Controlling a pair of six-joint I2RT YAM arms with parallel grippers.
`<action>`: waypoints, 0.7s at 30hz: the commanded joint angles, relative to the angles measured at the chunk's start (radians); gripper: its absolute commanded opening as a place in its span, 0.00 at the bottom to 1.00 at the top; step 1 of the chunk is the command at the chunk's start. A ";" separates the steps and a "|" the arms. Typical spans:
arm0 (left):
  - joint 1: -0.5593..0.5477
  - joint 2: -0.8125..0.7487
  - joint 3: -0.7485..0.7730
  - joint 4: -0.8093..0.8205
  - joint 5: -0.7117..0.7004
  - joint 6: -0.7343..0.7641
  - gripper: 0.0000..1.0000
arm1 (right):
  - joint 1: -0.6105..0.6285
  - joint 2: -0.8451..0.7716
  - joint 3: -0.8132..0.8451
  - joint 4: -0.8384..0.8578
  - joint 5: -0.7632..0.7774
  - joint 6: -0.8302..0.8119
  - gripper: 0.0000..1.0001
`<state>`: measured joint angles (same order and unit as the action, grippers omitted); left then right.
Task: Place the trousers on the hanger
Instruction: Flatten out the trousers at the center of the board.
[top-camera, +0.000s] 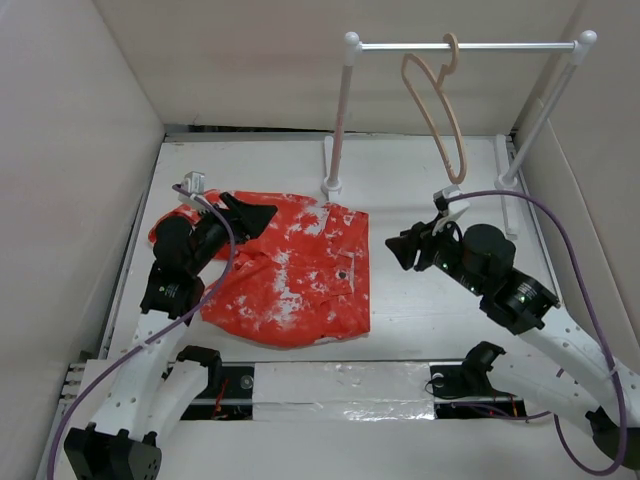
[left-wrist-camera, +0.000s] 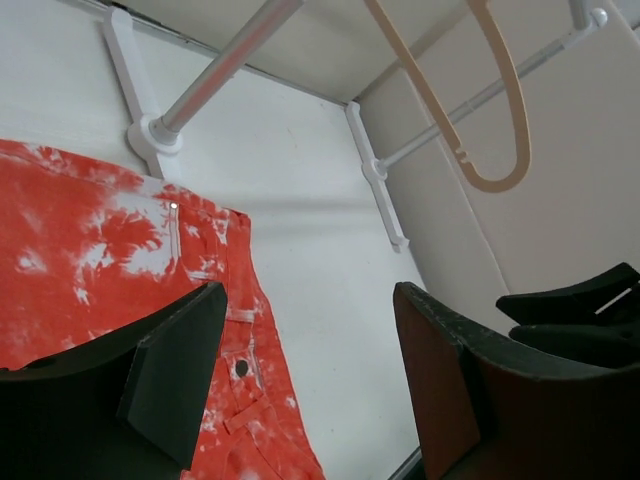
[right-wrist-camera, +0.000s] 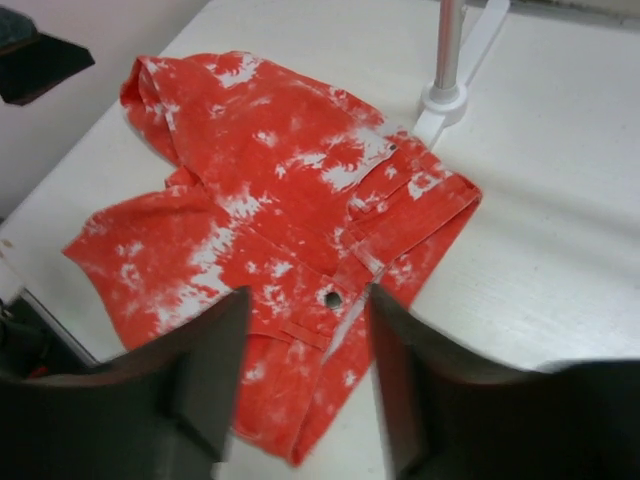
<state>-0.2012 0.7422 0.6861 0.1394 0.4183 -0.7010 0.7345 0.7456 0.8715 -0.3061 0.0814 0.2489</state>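
The red-orange trousers (top-camera: 290, 275) lie crumpled flat on the white table left of centre, waist button facing up; they also show in the left wrist view (left-wrist-camera: 90, 240) and the right wrist view (right-wrist-camera: 270, 170). The pale beige hanger (top-camera: 440, 110) hangs by its hook from the rack's rail, and its lower curve shows in the left wrist view (left-wrist-camera: 500, 130). My left gripper (top-camera: 255, 212) (left-wrist-camera: 308, 300) hovers open over the trousers' upper left part, holding nothing. My right gripper (top-camera: 400, 248) (right-wrist-camera: 308, 300) stands open just right of the waist, pointing at the button, with nothing between its fingers.
The white two-post rail rack (top-camera: 340, 110) stands at the back of the table, its left foot near the trousers' top edge. White walls (top-camera: 80, 150) enclose the table on the left, back and right. The table's front edge (top-camera: 340, 385) runs above the arm bases.
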 joint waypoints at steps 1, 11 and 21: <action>0.002 -0.026 -0.003 0.111 0.028 -0.015 0.64 | 0.005 0.003 -0.037 0.018 0.018 0.026 0.49; -0.233 0.201 0.055 0.282 -0.048 -0.003 0.00 | -0.004 0.135 -0.057 0.025 0.098 0.085 0.00; -0.377 0.194 0.015 0.080 -0.567 0.035 0.55 | -0.112 0.551 -0.042 0.234 -0.017 0.119 0.79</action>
<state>-0.6235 1.0138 0.7341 0.2401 0.0303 -0.6674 0.6273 1.1809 0.8040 -0.1856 0.1059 0.3576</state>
